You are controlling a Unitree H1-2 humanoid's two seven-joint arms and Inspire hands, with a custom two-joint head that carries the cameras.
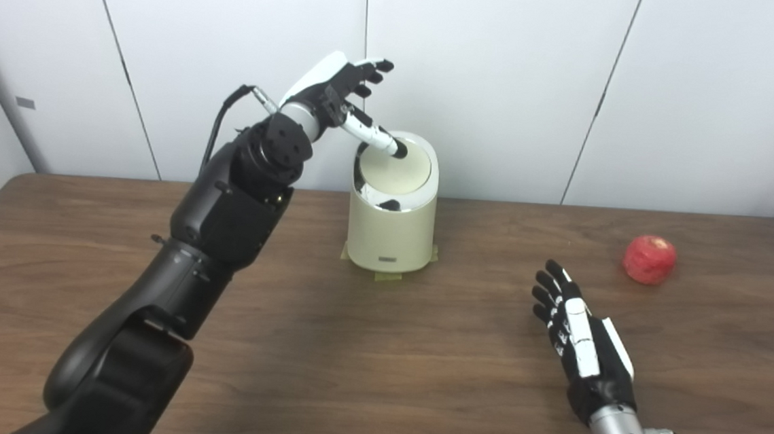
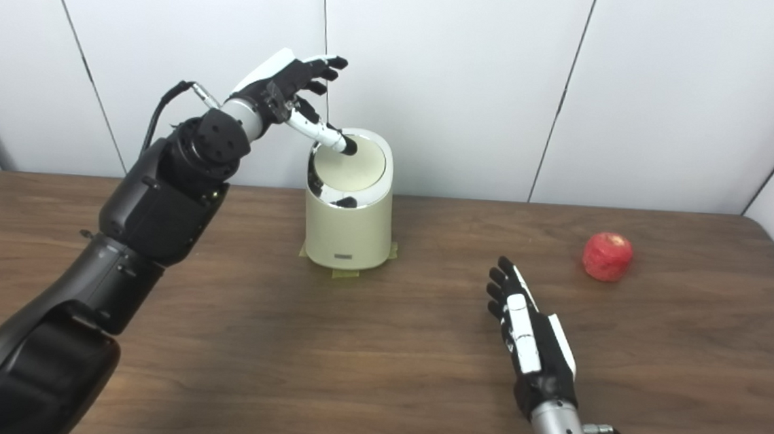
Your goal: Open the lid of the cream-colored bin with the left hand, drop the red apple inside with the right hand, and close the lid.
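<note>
The cream-colored bin (image 1: pixel 393 207) stands at about twelve o'clock on the counter (image 1: pixel 349 364), taped down at its base. Its lid (image 1: pixel 397 169) appears shut, or at most barely tipped. The left hand (image 1: pixel 338 87) hovers above the bin's back-left rim with its fingers (image 1: pixel 374 66) spread apart and holding nothing; the thumb reaches down and its tip touches, or nearly touches, the lid near the rear edge.

The red apple (image 1: pixel 649 260) lies well apart at about two o'clock. The right hand (image 1: pixel 580 329) rests low over the counter at about four o'clock, fingers straight and loosely together, empty, short of the apple.

The main risk is the thumb: pressing on a smooth, sloped lid, it may slide off without tripping the lid, or push too far from the hinge line. A sideways shove could strain the tape and skew the bin. If the lid only half opens, the apple may bounce off it and roll along the counter. The round apple may also roll away if the right hand nudges it before closing around it.
</note>
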